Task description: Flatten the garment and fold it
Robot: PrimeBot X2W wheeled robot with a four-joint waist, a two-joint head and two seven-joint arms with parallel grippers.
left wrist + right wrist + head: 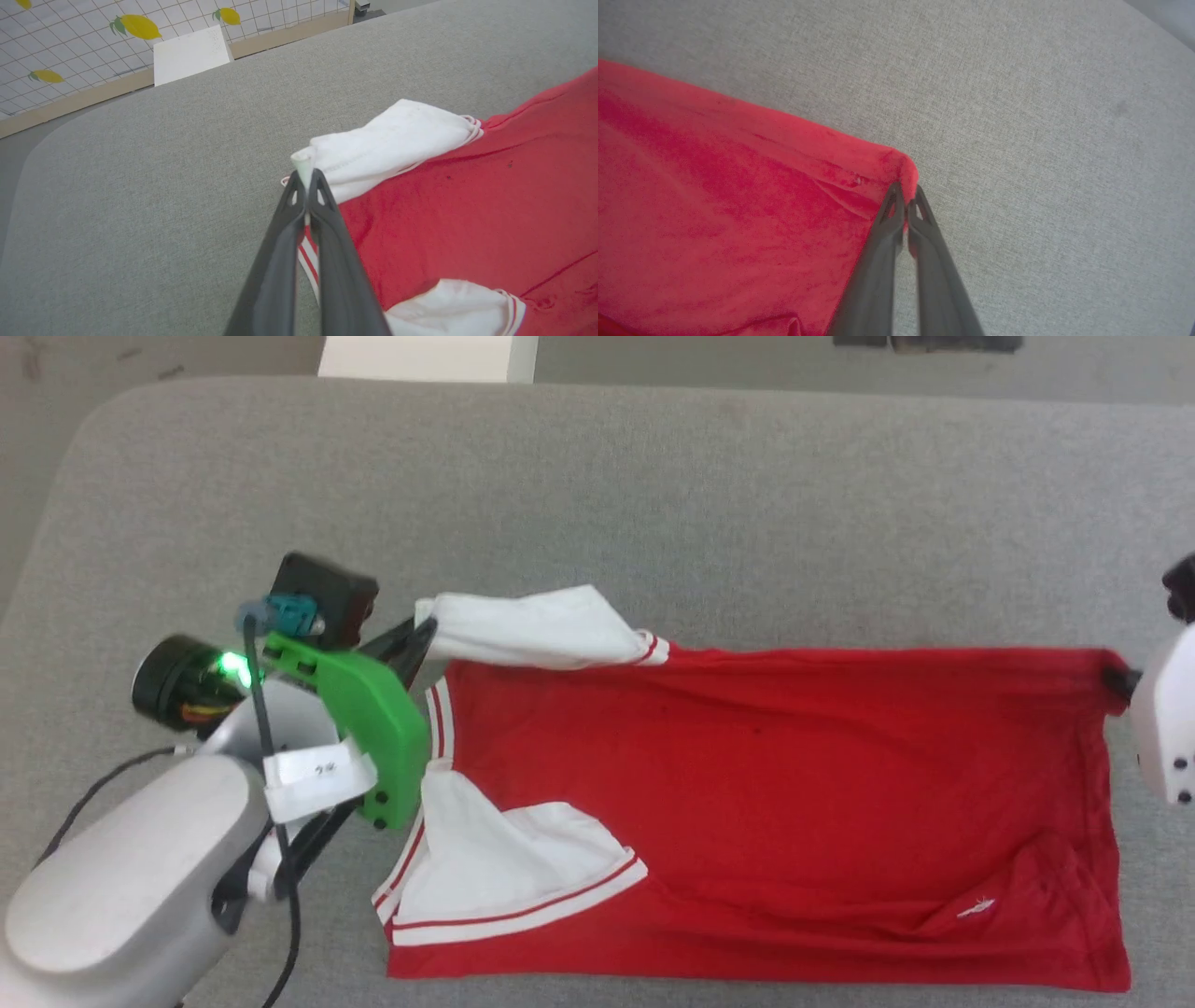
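1. Two pincers held a red shirt (775,775) that lay sideways on the grey worktop (653,476), with its collar end to the robot's left and its hem to the right.
2. The left pincer (306,182) was clamped on a white fold of the far sleeve (537,625), and a tip of cloth poked out past its fingers.
3. The right pincer (906,198) was clamped on the far hem corner (896,165), where red cloth bunched at its tips.
4. The near sleeve (509,868) lay folded in over the body, and creases showed by the near hem.
5. The step in hand looked like drawing the far edge taut, ready to flatten or fold.
6. Doing it well likely meant moving both arms together at one height and pulling gently, as each grip held only a small pinch that might slip.
7. The rumpled near sleeve seemed likely to get trapped in a fold unless it was smoothed first.
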